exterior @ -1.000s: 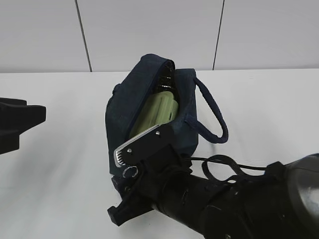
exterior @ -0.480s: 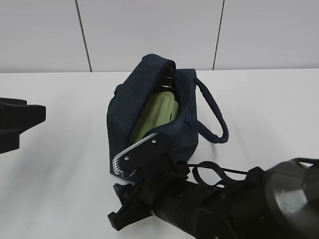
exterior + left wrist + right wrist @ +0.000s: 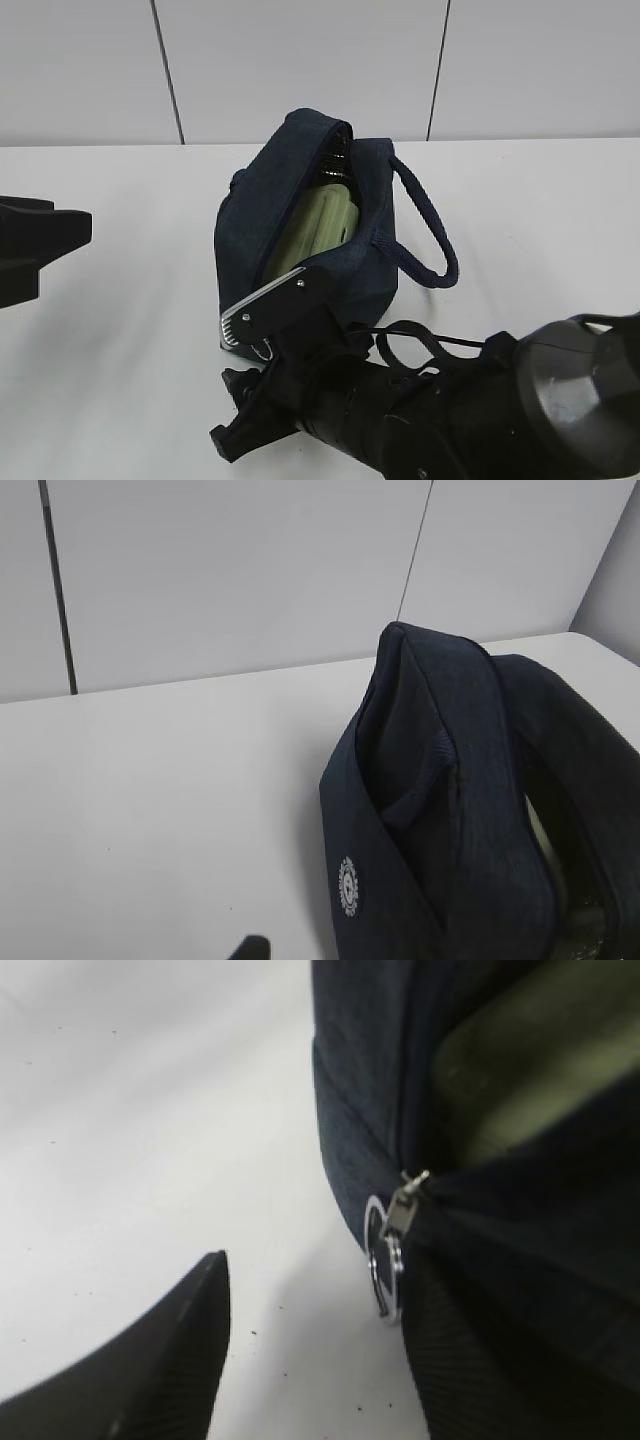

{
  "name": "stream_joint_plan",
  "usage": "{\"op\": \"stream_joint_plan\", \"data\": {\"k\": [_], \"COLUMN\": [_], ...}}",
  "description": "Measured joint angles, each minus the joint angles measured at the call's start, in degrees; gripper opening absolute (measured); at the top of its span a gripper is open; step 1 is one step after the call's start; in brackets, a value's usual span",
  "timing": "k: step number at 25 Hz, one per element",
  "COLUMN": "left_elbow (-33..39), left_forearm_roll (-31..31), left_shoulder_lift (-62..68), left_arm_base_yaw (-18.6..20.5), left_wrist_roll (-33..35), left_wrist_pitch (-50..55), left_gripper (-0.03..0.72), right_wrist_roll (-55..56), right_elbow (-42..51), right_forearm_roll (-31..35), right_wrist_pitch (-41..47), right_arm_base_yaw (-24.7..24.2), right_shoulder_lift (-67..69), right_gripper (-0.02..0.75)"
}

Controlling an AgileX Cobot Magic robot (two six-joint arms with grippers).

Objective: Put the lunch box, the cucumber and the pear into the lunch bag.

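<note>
The navy lunch bag [image 3: 255, 215] stands in the middle of the table with its top unzipped. The lunch box [image 3: 318, 228] lies inside, its sage-green lid showing. A dark glossy shape [image 3: 335, 165] behind it may be the cucumber. The pear is hidden. My right gripper [image 3: 228, 385] is open at the bag's near end. In the right wrist view the metal ring pull [image 3: 384, 1260] hangs between its fingers [image 3: 150, 1380], close against the right one, and the gripper [image 3: 320, 1290] holds nothing. My left gripper [image 3: 40, 245] is at the left edge, apart from the bag, and looks open.
The bag's padded loop handle [image 3: 430, 235] droops to the right over the white table [image 3: 120, 370]. A panelled wall stands behind the table. The left wrist view shows the bag's side [image 3: 450, 810] with a small white logo [image 3: 347, 885].
My right gripper has come down a little, still at the bag's near end. The ring pull now hangs below its upper finger. The left arm has not moved.
</note>
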Motion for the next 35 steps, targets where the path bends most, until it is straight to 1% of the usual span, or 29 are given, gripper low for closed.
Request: {"op": "stream_joint_plan", "data": {"k": [3, 5, 8, 12, 17, 18, 24, 30, 35], "left_elbow": [0.0, 0.0, 0.0, 0.0, 0.0, 0.0, 0.0, 0.0, 0.0], "left_forearm_roll": [0.0, 0.0, 0.0, 0.0, 0.0, 0.0, 0.0, 0.2, 1.6], "left_shoulder_lift": [0.0, 0.0, 0.0, 0.0, 0.0, 0.0, 0.0, 0.4, 4.1], "left_arm_base_yaw": [0.0, 0.0, -1.1, -1.5, -1.5, -1.5, -1.5, -1.5, -1.5], "left_wrist_roll": [0.0, 0.0, 0.0, 0.0, 0.0, 0.0, 0.0, 0.0, 0.0], "left_wrist_pitch": [0.0, 0.0, -0.1, 0.1, 0.1, 0.1, 0.1, 0.1, 3.0], "left_gripper": [0.279, 0.279, 0.275, 0.274, 0.274, 0.274, 0.274, 0.27, 0.267], "right_wrist_roll": [0.0, 0.0, 0.0, -0.1, -1.1, -1.1, -1.2, -4.5, -7.9], "right_elbow": [0.0, 0.0, 0.0, 0.0, 0.0, 0.0, 0.0, 0.0, 0.0], "right_forearm_roll": [0.1, 0.2, 0.3, 1.0, 2.6, 2.7, 3.0, 3.1, 4.6], "right_wrist_pitch": [0.0, 0.0, 0.0, 0.0, 0.0, 0.0, 1.2, 8.1, 11.7], "right_arm_base_yaw": [0.0, 0.0, 0.0, 0.0, 0.0, 0.0, 0.0, 0.0, 0.0], "right_shoulder_lift": [0.0, 0.0, 0.0, 0.0, 0.0, 0.0, 0.0, -4.4, -11.4], "right_gripper": [0.433, 0.405, 0.314, 0.165, 0.015, 0.006, 0.006, 0.006, 0.006]}}
